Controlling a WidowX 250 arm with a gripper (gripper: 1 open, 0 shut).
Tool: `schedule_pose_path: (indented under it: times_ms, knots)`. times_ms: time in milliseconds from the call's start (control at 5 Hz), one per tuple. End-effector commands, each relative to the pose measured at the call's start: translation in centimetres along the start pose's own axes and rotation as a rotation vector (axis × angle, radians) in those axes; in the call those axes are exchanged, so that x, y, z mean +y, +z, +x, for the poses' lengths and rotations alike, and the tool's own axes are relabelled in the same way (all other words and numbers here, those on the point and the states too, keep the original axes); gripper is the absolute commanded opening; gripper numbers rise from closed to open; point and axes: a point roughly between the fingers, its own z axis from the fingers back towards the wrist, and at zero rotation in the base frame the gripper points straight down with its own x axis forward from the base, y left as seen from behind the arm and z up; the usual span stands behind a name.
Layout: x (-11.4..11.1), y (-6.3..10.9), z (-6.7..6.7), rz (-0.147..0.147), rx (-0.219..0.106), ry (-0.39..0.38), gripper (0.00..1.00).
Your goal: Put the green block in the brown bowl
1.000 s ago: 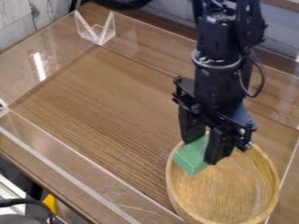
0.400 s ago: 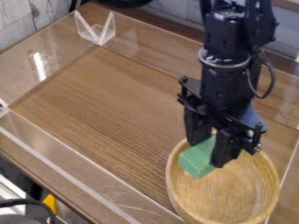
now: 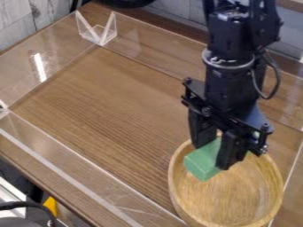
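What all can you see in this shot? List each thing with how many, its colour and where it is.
Green block: one, green, between the gripper's fingers, over the upper left part of the bowl
Brown bowl: one, light brown, lower right of the picture
Table: one, brown, across the middle
Small stand-like object: one, clear or whitish, upper left of the table
Cables: black, lower left corner and top left edge
Yellow item: one, yellow, lower left corner, partly hidden
Robot arm: one, black, coming in from the upper right
Gripper: one, black, above the bowl, holding the block
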Motion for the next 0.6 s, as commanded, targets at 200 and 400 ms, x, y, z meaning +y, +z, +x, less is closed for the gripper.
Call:
schedule_pose_path:
  times_ms: [200,400]
  knots:
    - [-0.33,0.36,0.46,-0.01,-0.049,0.007,0.0]
    - [-0.31,0.0,0.5,-0.014,-0.05,0.012,0.0]
